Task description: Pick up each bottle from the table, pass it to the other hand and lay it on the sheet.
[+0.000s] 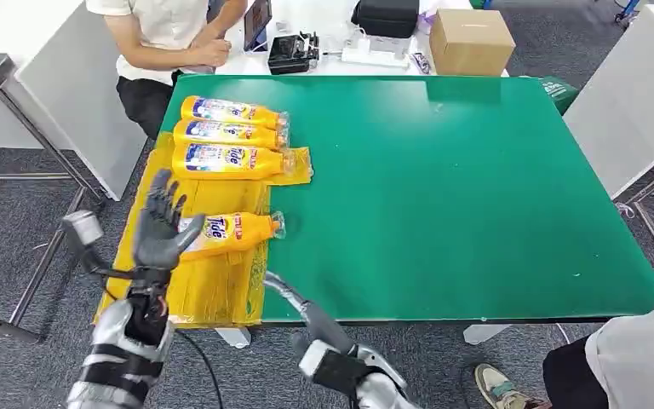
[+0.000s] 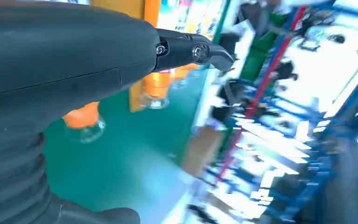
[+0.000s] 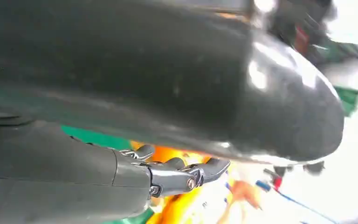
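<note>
Four yellow plastic detergent bottles [image 1: 228,230] are laid on the yellow plastic sheet [image 1: 213,290]. The left hand [image 1: 162,226] is spread, released, above the nearest. The right hand [image 3: 182,177]: open and empty. Withdrawal is judged next.

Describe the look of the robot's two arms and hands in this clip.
Both arms are silver, jointed metal. The left arm has dark banded segments and a black cable trailing below. The left hand is dark grey with slim segmented fingers. The right hand shows a grey cover and metallic-jointed fingers.
</note>
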Robot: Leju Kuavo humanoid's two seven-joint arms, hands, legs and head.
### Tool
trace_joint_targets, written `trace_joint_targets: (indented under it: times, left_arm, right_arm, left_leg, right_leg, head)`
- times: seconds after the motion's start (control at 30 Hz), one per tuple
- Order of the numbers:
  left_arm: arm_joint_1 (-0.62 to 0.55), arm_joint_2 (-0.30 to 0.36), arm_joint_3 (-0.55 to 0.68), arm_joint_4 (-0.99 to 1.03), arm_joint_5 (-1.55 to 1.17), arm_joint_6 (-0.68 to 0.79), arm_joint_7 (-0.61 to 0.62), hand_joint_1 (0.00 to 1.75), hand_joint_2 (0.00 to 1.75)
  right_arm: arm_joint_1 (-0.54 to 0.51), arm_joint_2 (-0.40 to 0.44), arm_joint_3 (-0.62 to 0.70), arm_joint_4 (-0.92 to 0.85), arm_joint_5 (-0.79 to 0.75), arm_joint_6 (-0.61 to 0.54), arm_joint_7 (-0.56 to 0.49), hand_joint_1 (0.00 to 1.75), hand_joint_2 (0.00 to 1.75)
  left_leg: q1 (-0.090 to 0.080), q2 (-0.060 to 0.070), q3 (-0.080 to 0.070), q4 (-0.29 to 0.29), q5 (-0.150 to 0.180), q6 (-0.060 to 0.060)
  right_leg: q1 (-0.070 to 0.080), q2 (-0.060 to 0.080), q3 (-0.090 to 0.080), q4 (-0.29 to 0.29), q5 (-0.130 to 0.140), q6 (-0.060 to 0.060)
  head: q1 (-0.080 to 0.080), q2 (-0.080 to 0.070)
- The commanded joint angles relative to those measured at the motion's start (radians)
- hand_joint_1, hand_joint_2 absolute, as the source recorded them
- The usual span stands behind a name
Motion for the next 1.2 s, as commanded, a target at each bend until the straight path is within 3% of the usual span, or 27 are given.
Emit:
trace_joint_targets:
  times: [0.03,0.23,0.27,0.4,0.47,0.53,0.57,0.6,0.67,0.7,0.77,0.83,1.0,1.03,1.2]
  left_arm:
    - [0.091,0.071,-0.049,-0.207,0.017,0.012,0.007,0.0,1.75]
    - [0.091,0.071,-0.049,-0.207,0.017,0.012,0.007,0.0,1.75]
    - [0.1,0.067,-0.053,-0.215,0.015,0.037,-0.007,0.0,1.75]
    - [0.197,0.081,-0.104,-0.328,-0.014,0.076,-0.027,0.0,1.75]
    - [0.241,0.077,-0.127,-0.377,-0.045,0.103,-0.049,0.0,1.75]
    - [0.271,0.068,-0.142,-0.411,-0.076,0.142,-0.075,0.0,1.75]
    - [0.291,0.062,-0.145,-0.425,-0.102,0.172,-0.085,0.0,1.75]
    - [0.311,0.058,-0.148,-0.436,-0.124,0.193,-0.089,0.0,1.75]
    - [0.361,0.031,-0.145,-0.444,-0.187,0.273,-0.082,0.0,1.75]
    - [0.398,0.007,-0.175,-0.46,-0.291,0.338,-0.121,0.0,1.75]
    - [0.43,0.007,-0.235,-0.471,-0.341,0.394,-0.14,0.0,1.75]
    - [0.422,0.015,-0.287,-0.446,-0.388,0.457,-0.144,0.0,1.75]
    - [0.381,0.029,-0.338,-0.35,-0.387,0.452,-0.166,0.0,1.75]
    - [0.383,0.026,-0.336,-0.345,-0.372,0.447,-0.167,0.0,1.75]
    - [0.408,0.009,-0.317,-0.399,-0.388,0.455,-0.257,0.0,1.75]
  right_arm:
    - [0.048,-0.019,-0.069,-0.118,-0.016,0.022,0.005,0.0,0.0]
    - [0.048,-0.019,-0.069,-0.118,-0.016,0.022,0.005,0.0,0.0]
    - [0.064,-0.002,-0.096,-0.135,-0.049,0.013,-0.044,0.0,1.75]
    - [0.13,0.006,-0.127,-0.289,-0.07,-0.07,-0.046,0.0,1.75]
    - [0.167,0.034,-0.152,-0.366,-0.165,-0.091,-0.046,0.0,1.75]
    - [0.174,0.028,-0.154,-0.361,-0.147,-0.154,-0.046,0.0,1.75]
    - [0.177,0.025,-0.172,-0.336,-0.163,-0.152,0.008,0.0,0.0]
    - [0.181,0.023,-0.191,-0.328,-0.195,-0.142,0.051,0.0,0.0]
    - [0.206,0.077,-0.303,-0.319,-0.418,-0.119,0.165,0.0,0.0]
    - [0.213,0.099,-0.34,-0.35,-0.243,-0.375,0.115,0.0,0.0]
    - [0.215,0.083,-0.328,-0.398,-0.207,-0.425,0.152,0.0,0.0]
    - [0.23,0.114,-0.344,-0.435,-0.147,-0.532,0.098,0.0,0.0]
    - [0.225,0.068,-0.316,-0.438,-0.139,-0.506,0.083,0.0,0.0]
    - [0.224,0.064,-0.313,-0.431,-0.139,-0.49,0.086,0.0,1.75]
    - [0.245,0.057,-0.325,-0.426,-0.228,-0.344,0.077,0.0,1.75]
  left_leg:
    - [0.0,0.0,0.001,0.0,-0.001,0.0]
    - [0.0,0.0,0.002,-0.001,0.0,0.0]
    - [0.0,0.0,0.002,-0.001,0.0,0.0]
    - [-0.001,0.001,0.004,0.0,-0.002,0.0]
    - [-0.001,0.002,0.006,0.0,-0.003,0.0]
    - [0.0,0.001,0.002,0.0,-0.002,0.0]
    - [0.0,0.002,0.005,0.0,-0.004,0.0]
    - [0.0,0.0,0.004,0.0,-0.003,0.0]
    - [-0.001,0.001,0.008,-0.001,-0.005,0.0]
    - [-0.001,0.001,0.005,-0.001,-0.004,0.001]
    - [-0.001,0.001,0.004,0.0,-0.005,0.001]
    - [-0.001,0.001,0.004,0.0,-0.006,0.0]
    - [-0.001,-0.001,0.007,-0.002,-0.005,0.0]
    - [-0.001,-0.002,0.005,-0.002,-0.004,0.0]
    - [0.0,0.0,0.005,-0.002,-0.004,0.0]
  right_leg:
    - [0.0,0.0,0.001,0.0,-0.001,0.0]
    - [0.0,-0.001,0.002,0.0,-0.001,0.001]
    - [0.0,0.0,0.002,-0.001,0.0,0.001]
    - [0.0,0.0,0.004,0.001,-0.003,0.0]
    - [0.0,0.0,0.005,0.0,-0.003,0.0]
    - [0.0,0.0,0.002,0.0,-0.002,0.001]
    - [0.0,0.0,0.004,0.001,-0.004,0.001]
    - [0.0,-0.001,0.004,0.0,-0.003,0.001]
    - [0.0,0.0,0.008,-0.001,-0.004,0.001]
    - [0.0,0.0,0.005,-0.001,-0.003,0.001]
    - [-0.001,0.0,0.003,0.0,-0.004,0.001]
    - [0.0,-0.001,0.004,0.0,-0.004,0.0]
    - [-0.001,-0.003,0.007,-0.001,-0.005,0.0]
    - [-0.001,-0.003,0.005,-0.002,-0.003,0.0]
    - [0.0,-0.001,0.005,-0.002,-0.003,0.0]
  head:
    - [0.0,0.0]
    - [0.0,0.0]
    - [0.0,0.0]
    - [0.0,0.0]
    - [0.0,0.0]
    - [0.0,0.0]
    - [0.0,0.0]
    - [0.0,0.0]
    - [0.0,0.0]
    - [0.0,0.0]
    - [0.0,0.0]
    - [0.0,0.0]
    - [0.0,0.0]
    - [0.0,0.0]
    - [0.0,0.0]
